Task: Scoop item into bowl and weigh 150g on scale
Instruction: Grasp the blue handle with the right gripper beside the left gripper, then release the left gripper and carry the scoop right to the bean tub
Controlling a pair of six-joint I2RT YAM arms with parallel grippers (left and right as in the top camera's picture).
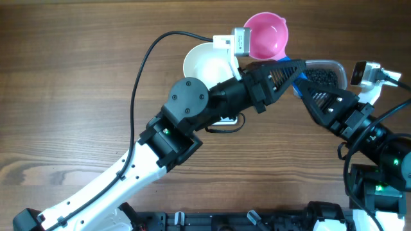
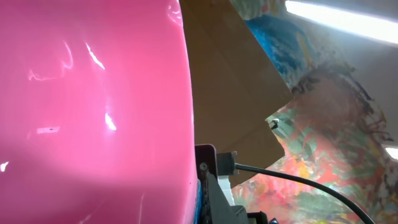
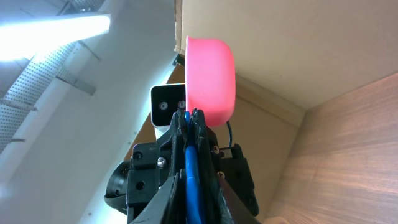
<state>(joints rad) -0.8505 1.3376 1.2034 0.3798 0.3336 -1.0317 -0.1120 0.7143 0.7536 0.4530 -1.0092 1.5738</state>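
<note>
Right hand (image 3: 189, 117): mine, narrow, pinching the blue handle (image 3: 191, 171).
Left hand (image 1: 290, 68): mine, shut; its grip is hidden.
Beads (image 1: 319, 77): in the tub (image 1: 338, 67) beside my hands.
Bowl (image 1: 194, 61): partly under my left arm.
Scoop (image 1: 266, 33): raised; hold level, secure one grip before loosening the other.

Open wood runs along the table's (image 1: 64, 77) left edge and far-left corner. Toward the far-right corner, left arm (image 1: 186, 102), pink scoop (image 1: 266, 35), bowl (image 1: 202, 61), tub (image 1: 331, 66) and right arm (image 1: 359, 122) crowd together.
</note>
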